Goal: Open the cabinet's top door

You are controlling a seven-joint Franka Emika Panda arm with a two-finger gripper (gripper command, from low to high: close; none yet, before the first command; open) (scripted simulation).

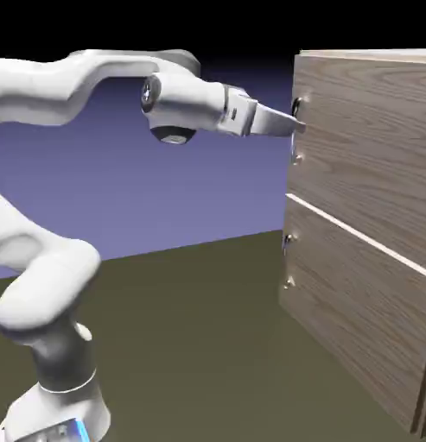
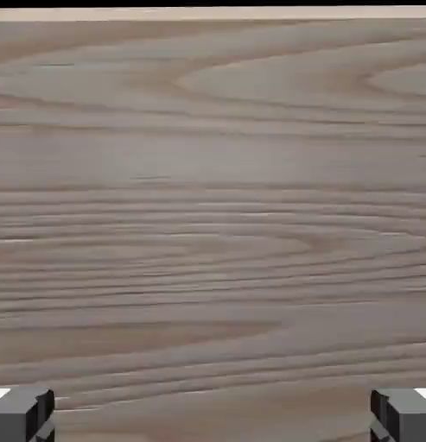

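The cabinet stands at the right, in grey-brown wood grain. Its top door looks shut, flush with the panel below. The small silver handle runs down the door's left edge. My gripper reaches in level from the left, its tips still short of the door, not yet at the handle. In the hand view the top door's wood fills the picture. The two grey fingertips sit far apart in the bottom corners, so the gripper is open. No handle shows between them.
A pale seam splits the top door from the lower door, which has its own small handle. The olive table stretches in front of the cabinet. My arm's base rises at the lower left.
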